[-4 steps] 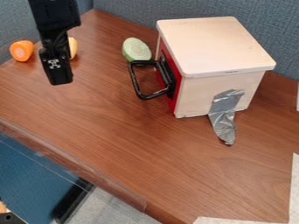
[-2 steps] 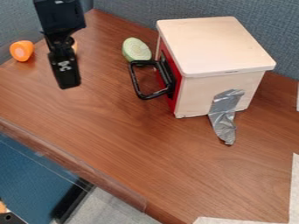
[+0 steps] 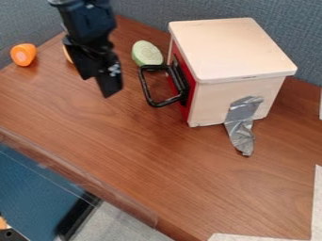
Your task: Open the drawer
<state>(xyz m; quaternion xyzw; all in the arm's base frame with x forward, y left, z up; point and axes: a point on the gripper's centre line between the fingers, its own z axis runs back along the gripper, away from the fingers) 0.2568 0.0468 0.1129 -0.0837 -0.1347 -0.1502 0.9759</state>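
Motion of the gripper (image 3: 102, 83) toward the black handle (image 3: 145, 88), probably for the pull; impossible to tell how open, seemingly empty.

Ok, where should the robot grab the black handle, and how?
Probably the outer bar of the black handle, coming from the side away from the wooden box. It sticks out from the red front as an open loop, leaving a gap behind that bar.
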